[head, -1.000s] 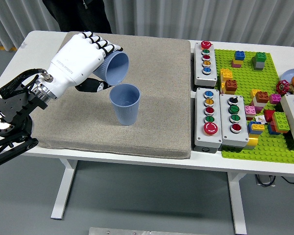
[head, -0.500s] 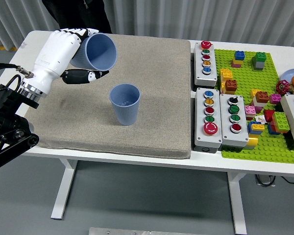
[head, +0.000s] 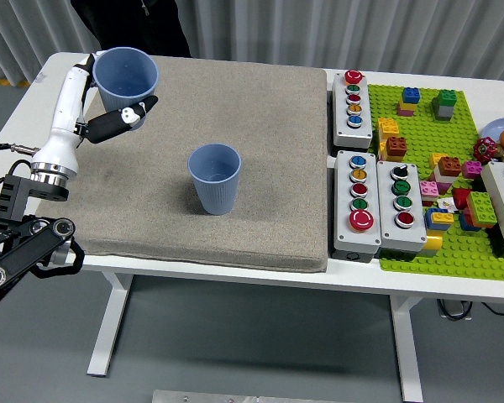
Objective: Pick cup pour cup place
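The white left hand (head: 91,101) grips a blue ribbed plastic cup (head: 126,77) upright above the far left corner of the grey fabric mat (head: 269,126). A second matching blue cup (head: 214,178) stands mid-mat.

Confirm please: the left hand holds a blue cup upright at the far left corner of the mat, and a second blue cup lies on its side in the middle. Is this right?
Not quite. The head view shows the second blue cup standing upright, mouth up, on the mat, not lying on its side. The rest holds: the left hand holds a blue cup upright at the far left corner.
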